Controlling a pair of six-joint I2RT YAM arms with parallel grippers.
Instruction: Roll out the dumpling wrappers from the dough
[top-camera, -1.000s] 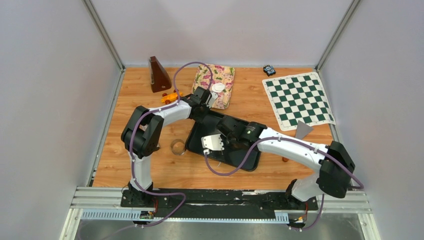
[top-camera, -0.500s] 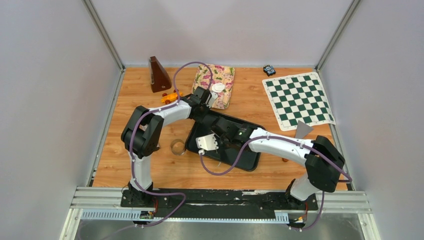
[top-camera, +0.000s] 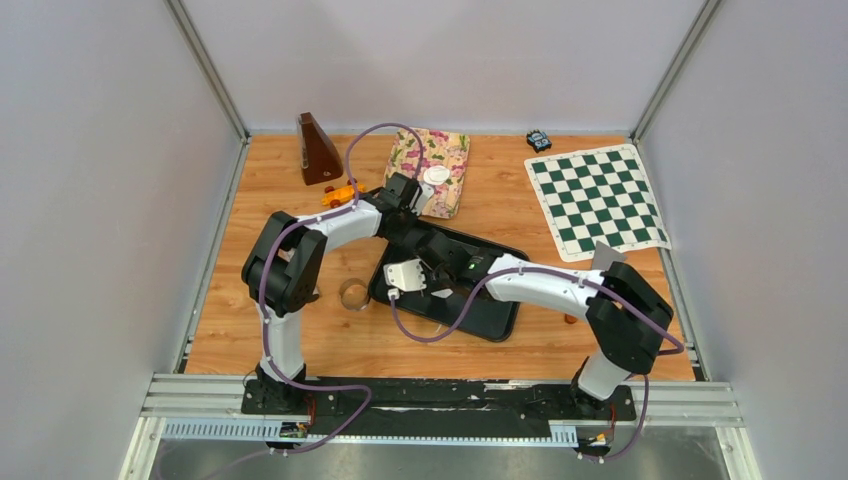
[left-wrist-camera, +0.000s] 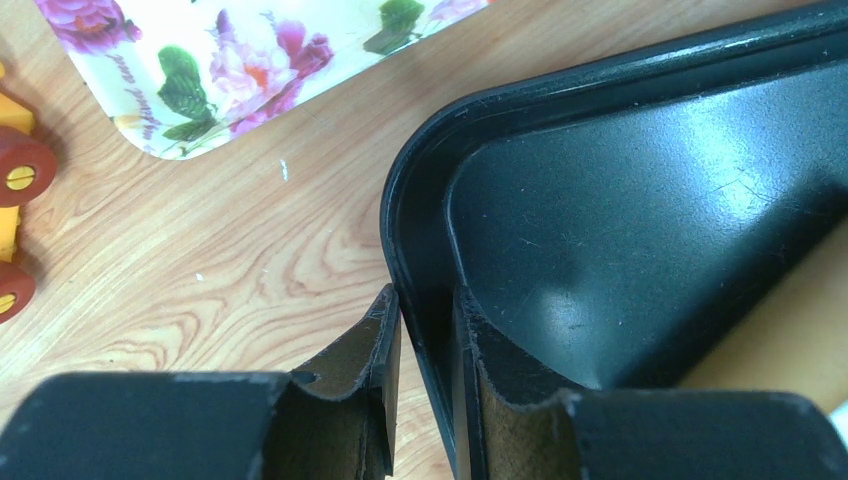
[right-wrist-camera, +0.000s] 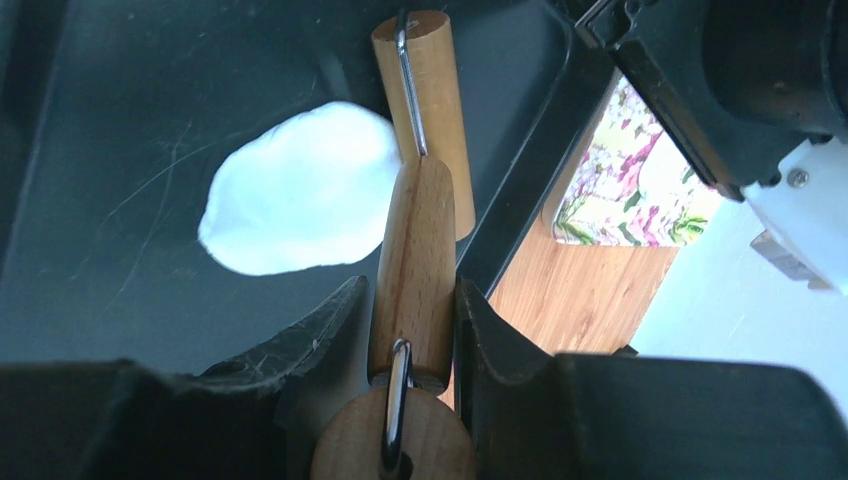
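Right gripper (right-wrist-camera: 408, 298) pinches the wooden handle of a rolling pin (right-wrist-camera: 440, 120), whose roller lies in a black tray (right-wrist-camera: 120, 150), touching the edge of a flattened white dough lump (right-wrist-camera: 300, 205). Left gripper (left-wrist-camera: 425, 308) is clamped on the black tray's rim near a corner. Dumpling wrappers (top-camera: 436, 175), seen as a small round white patch, sit on a floral tray (top-camera: 452, 150) just beyond, on the wooden worktop (top-camera: 270, 190)

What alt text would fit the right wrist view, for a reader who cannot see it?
The right tool clamps the handle of a rolling pin, whose roller lies at the edge of a flattened white dough piece in a black tray. Beyond the tray's rim, a flowered tray rests on the wooden table.
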